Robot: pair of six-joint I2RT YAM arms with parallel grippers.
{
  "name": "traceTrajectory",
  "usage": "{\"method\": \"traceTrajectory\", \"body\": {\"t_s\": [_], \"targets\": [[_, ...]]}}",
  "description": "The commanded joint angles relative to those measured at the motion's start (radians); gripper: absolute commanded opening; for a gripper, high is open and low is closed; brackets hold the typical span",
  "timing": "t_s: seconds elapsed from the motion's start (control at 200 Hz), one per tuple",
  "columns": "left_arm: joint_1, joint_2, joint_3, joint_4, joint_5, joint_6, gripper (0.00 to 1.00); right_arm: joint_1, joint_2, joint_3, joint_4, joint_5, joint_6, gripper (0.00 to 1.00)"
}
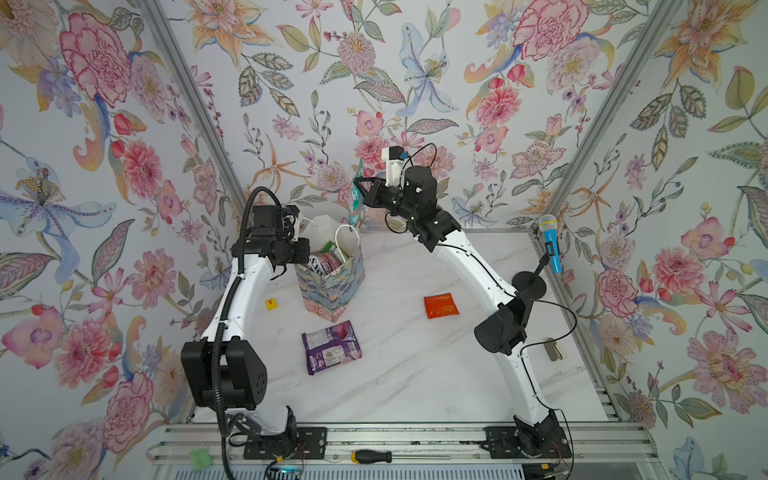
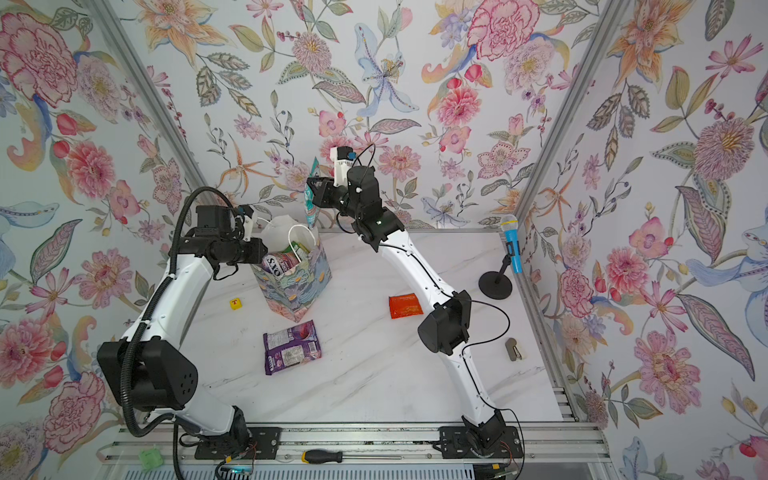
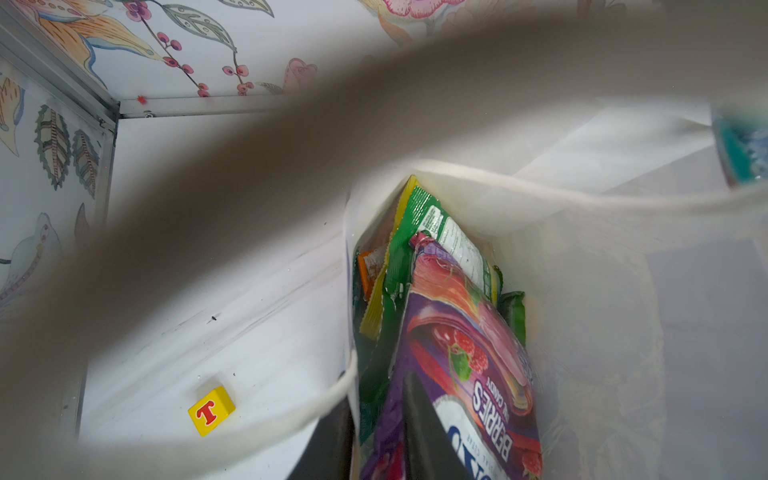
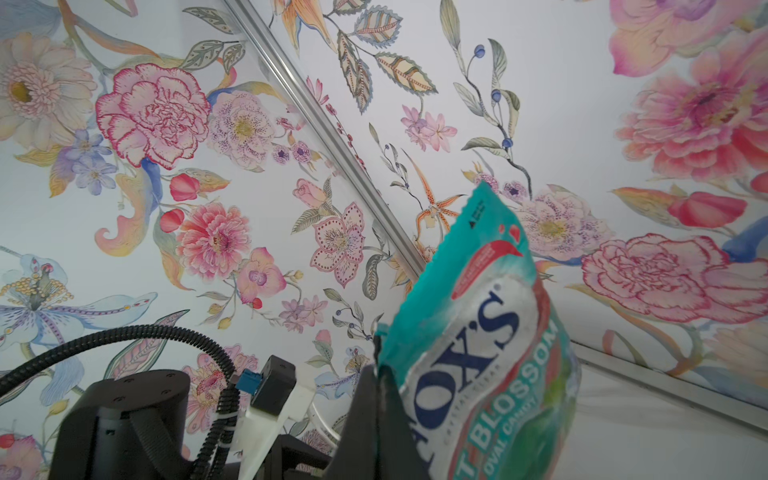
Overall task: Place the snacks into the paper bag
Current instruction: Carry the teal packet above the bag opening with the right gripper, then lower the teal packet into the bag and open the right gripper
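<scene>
Pinching a teal pouch [image 1: 354, 212], the right claw [image 1: 361, 189] hangs above the bag [image 1: 332, 291]. The left claw [image 3: 376, 415] straddles its wall; whether it grips, I cannot tell.

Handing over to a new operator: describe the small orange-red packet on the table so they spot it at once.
On the white marble table, find the upright paper bag left of the middle. The orange-red packet lies flat to the bag's right in both top views. Unlike the larger purple pouch in front of the bag, it is small and orange-red.
</scene>
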Motion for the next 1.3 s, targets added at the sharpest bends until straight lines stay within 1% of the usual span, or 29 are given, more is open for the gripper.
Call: {"method": "traceTrajectory", "body": {"t_s": [0.0, 0.215, 0.4, 0.515, 0.706, 0.906, 1.081, 1.131, 1.186, 1.216, 1.261, 1.296], "targets": [[0.008, -0.026, -0.014, -0.008, 0.028, 0.008, 0.22, 0.021, 0.008, 0.045, 0.087, -0.036, 0.012, 0.0], [0.008, -0.021, -0.012, -0.01, 0.028, 0.008, 0.22, 0.053, -0.019, 0.044, 0.055, -0.076, -0.033, 0.0], [0.009, -0.021, -0.01, -0.01, 0.024, 0.01, 0.22, 0.077, -0.041, 0.035, 0.006, -0.124, -0.041, 0.0], [0.008, -0.02, -0.009, -0.011, 0.023, 0.01, 0.22, 0.096, -0.065, 0.011, -0.036, -0.129, -0.078, 0.0], [0.01, -0.021, -0.009, -0.012, 0.022, 0.011, 0.22, 0.12, -0.134, -0.088, -0.084, -0.084, -0.14, 0.0], [0.012, -0.019, -0.009, -0.012, 0.023, 0.011, 0.22, 0.126, -0.188, -0.207, -0.09, -0.055, -0.15, 0.0], [0.013, -0.019, -0.009, -0.012, 0.025, 0.011, 0.22, 0.127, -0.201, -0.27, -0.092, -0.017, -0.156, 0.0], [0.014, -0.016, -0.008, -0.012, 0.026, 0.011, 0.22, 0.124, -0.196, -0.27, -0.098, -0.012, -0.155, 0.07], [0.013, -0.018, -0.009, -0.012, 0.025, 0.011, 0.22, 0.12, -0.19, -0.264, -0.102, -0.011, -0.149, 0.24], [0.014, -0.016, -0.009, -0.014, 0.026, 0.011, 0.22, 0.114, -0.188, -0.258, -0.104, -0.013, -0.145, 0.31], [0.014, -0.019, -0.009, -0.014, 0.026, 0.011, 0.22, 0.109, -0.185, -0.244, -0.109, -0.009, -0.142, 0.38], [0.014, -0.019, -0.01, -0.014, 0.025, 0.011, 0.22, 0.105, -0.185, -0.233, -0.114, -0.006, -0.143, 0.41]]}}
